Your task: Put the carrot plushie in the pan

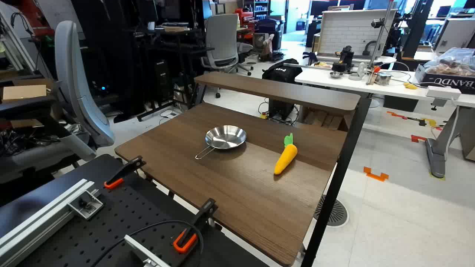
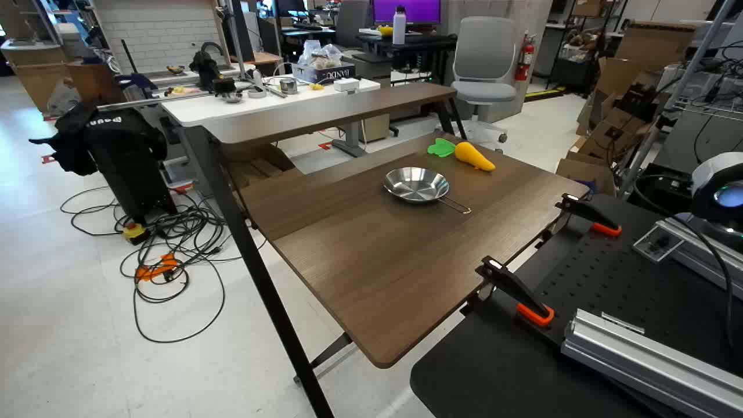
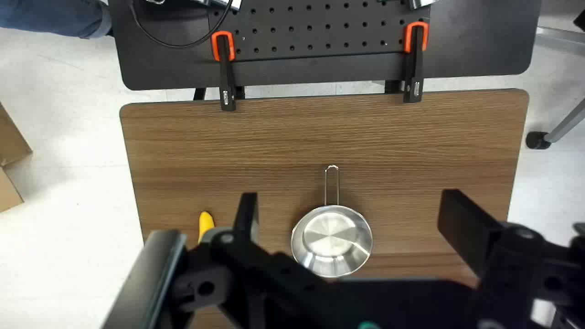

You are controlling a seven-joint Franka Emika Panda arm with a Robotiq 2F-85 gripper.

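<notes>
The carrot plushie has a yellow-orange body and a green top. It lies on the brown table in both exterior views (image 1: 285, 159) (image 2: 475, 157). In the wrist view only its tip (image 3: 206, 223) shows; my gripper hides the rest. The shiny silver pan stands upright on the table in both exterior views (image 1: 225, 136) (image 2: 415, 184), apart from the carrot. Its thin wire-loop handle points toward the black bench. In the wrist view the pan (image 3: 332, 237) shows between and well below my fingers. My gripper (image 3: 351, 210) is wide open, holds nothing and is high above the table. It is outside both exterior views.
The brown table (image 1: 222, 185) has a raised shelf (image 1: 274, 91) along its far edge. A black bench (image 3: 320, 71) adjoins its near edge. Two black and orange clamps (image 3: 226, 68) (image 3: 415, 64) reach over the table's near edge. A black slanted table leg (image 1: 339, 178) rises to the shelf.
</notes>
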